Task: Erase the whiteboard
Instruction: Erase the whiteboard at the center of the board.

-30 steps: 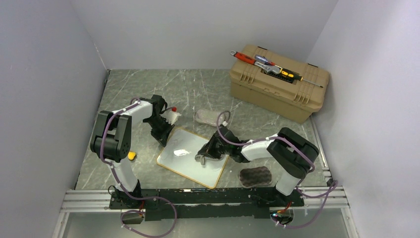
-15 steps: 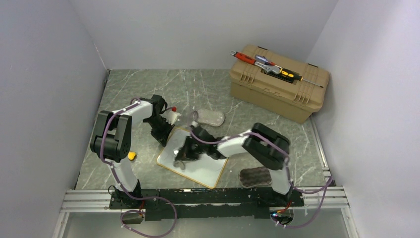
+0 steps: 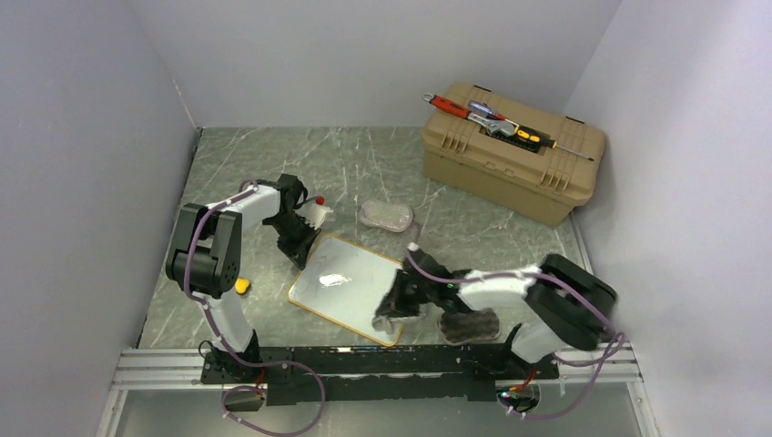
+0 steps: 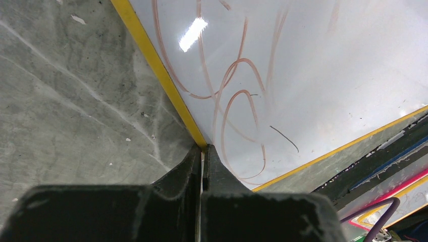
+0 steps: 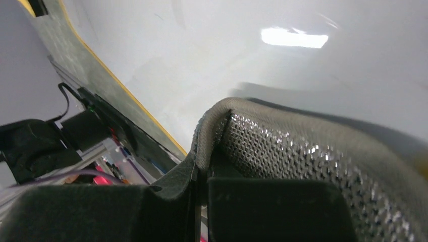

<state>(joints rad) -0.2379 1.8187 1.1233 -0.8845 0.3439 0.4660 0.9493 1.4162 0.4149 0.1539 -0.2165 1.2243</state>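
The whiteboard point(image 3: 341, 282) lies flat on the table, white with a thin yellow frame. In the left wrist view the whiteboard point(image 4: 313, 75) carries faint reddish loops point(image 4: 237, 101) and a short dark stroke point(image 4: 283, 138). My left gripper point(image 3: 305, 253) is shut, its tips point(image 4: 203, 148) resting on the yellow frame at the board's far left edge. My right gripper point(image 3: 390, 308) is shut on a grey mesh sponge point(image 5: 303, 151) pressed to the board point(image 5: 202, 50) near its near right corner.
A tan toolbox point(image 3: 510, 150) with hand tools point(image 3: 492, 123) on its lid stands at the back right. A dark sponge point(image 3: 469, 325) lies right of the board and a pale pad point(image 3: 386, 215) behind it. A small red-and-white part of the arm sits by the left gripper.
My right gripper swept the sponge left across the board, then back to the near right corner. The left gripper has stayed on the frame.
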